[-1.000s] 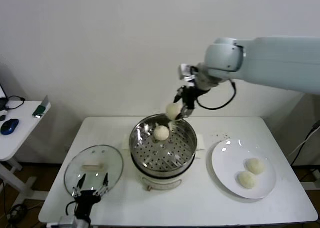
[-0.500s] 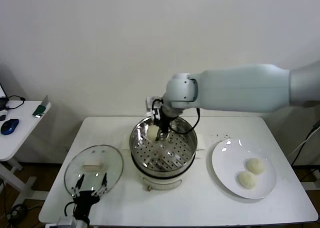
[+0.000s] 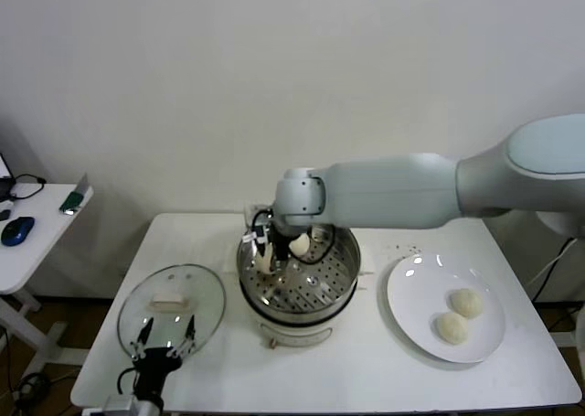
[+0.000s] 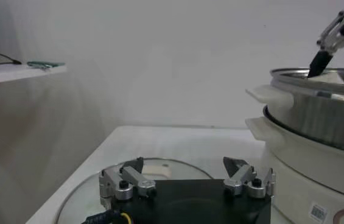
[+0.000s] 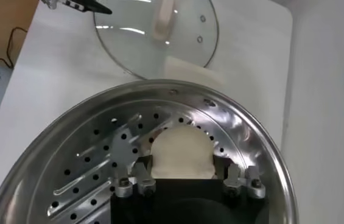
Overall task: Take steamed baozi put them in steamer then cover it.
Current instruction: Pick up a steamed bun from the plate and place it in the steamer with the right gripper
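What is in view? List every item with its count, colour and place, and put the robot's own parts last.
steamed baozi: four, cream-white; one loose in the steamer, one in the right gripper's jaws, two on the plate
steamer: one, shiny steel on a white base; middle of the table
cover: one, clear glass with a white handle; flat on the table, left of the steamer
plate: one, white; right of the steamer
table: one, white
side table: one, white; far left
mouse: one, blue; on the side table
left gripper: jaws open, at the cover's near edge
right gripper: inside the steamer, jaws shut on a baozi
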`<state>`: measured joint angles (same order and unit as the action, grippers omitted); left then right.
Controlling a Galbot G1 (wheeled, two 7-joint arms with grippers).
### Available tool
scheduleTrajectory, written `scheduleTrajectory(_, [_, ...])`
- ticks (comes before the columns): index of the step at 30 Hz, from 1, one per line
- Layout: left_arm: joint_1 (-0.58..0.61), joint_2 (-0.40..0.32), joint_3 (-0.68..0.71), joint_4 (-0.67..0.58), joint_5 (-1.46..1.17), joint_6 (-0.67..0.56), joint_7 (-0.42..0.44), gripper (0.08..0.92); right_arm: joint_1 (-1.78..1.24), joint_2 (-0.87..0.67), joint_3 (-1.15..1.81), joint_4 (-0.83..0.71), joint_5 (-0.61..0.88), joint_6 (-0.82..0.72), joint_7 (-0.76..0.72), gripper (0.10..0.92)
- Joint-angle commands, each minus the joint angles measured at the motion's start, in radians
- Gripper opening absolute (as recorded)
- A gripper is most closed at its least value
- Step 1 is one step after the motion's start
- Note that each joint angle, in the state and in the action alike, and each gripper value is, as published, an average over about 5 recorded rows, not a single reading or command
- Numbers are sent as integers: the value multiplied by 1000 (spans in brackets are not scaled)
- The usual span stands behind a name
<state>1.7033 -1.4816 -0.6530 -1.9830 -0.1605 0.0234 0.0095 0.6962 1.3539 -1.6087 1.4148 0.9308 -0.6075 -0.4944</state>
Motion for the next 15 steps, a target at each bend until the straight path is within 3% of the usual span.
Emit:
scheduleTrajectory(1, [1, -1, 2, 1, 2, -1, 0, 823, -49, 32, 6, -37, -20, -8, 17, 670])
scheduleTrajectory(4, [1, -2, 3, 1, 3, -2, 0, 823, -53, 33, 10, -38, -24, -9, 20, 687])
scheduleTrajectory(10, [2, -4, 3, 1, 4, -3, 0, 823, -45, 23, 12, -33, -25, -3, 11, 806])
scheduleTrajectory(15, [2, -6, 5, 0, 7, -2, 0, 823, 22, -21, -3, 2, -38, 28, -52, 822])
